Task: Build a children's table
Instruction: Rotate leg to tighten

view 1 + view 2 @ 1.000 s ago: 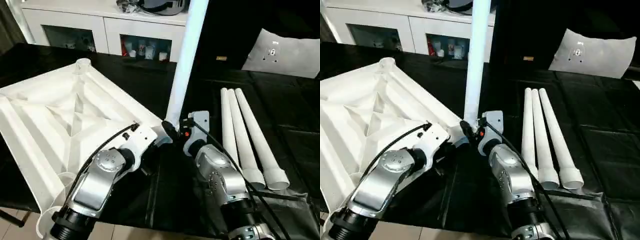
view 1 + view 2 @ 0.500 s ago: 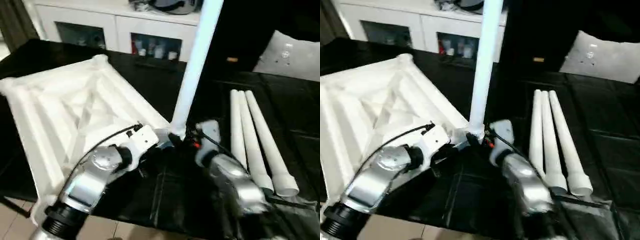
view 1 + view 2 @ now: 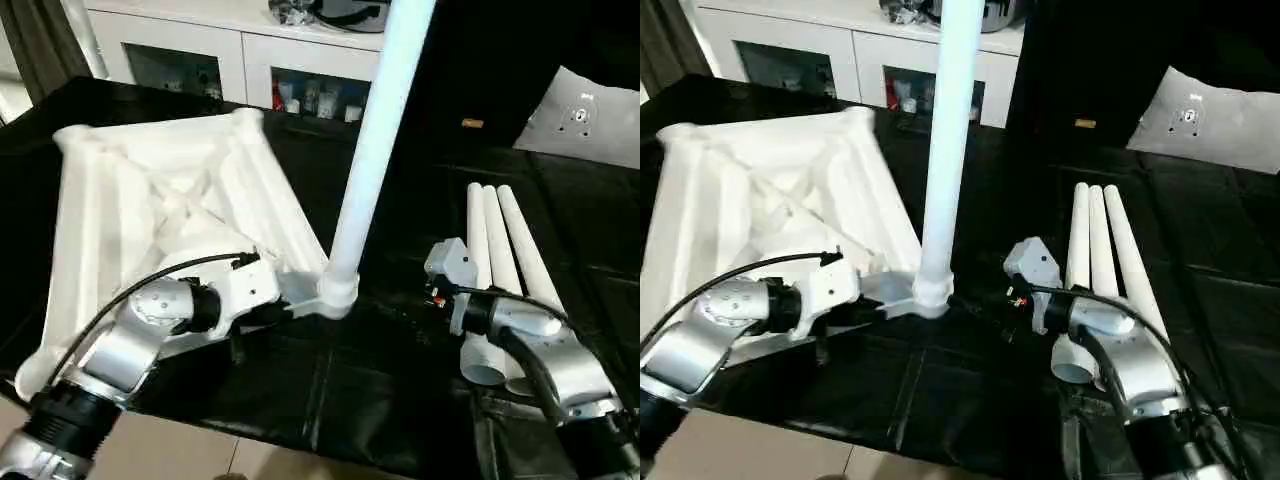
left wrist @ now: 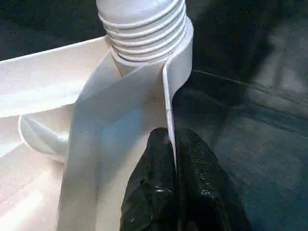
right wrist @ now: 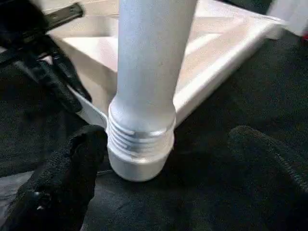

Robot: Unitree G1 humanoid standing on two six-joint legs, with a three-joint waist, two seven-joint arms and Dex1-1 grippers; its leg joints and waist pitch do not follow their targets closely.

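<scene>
Upturned table top [image 3: 150,200] on black worktop [image 3: 390,370], left. Left end effector [image 4: 172,144] pinches its rim beside corner socket holding upright leg [image 3: 372,150]. Right end effector [image 5: 159,163] open, right of leg base. Three spare legs [image 3: 500,250] lie right.

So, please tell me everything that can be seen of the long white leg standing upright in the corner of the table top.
The long white tapered plastic tube leg stands nearly upright, leaning slightly, its top cut off by the picture's edge. Its ribbed, threaded lower end sits in the round corner socket of the white ribbed table top, which lies upside down on the black cloth. The left gripper is shut on the thin rim beside that socket. The right gripper is open, its fingers apart from the leg.
</scene>
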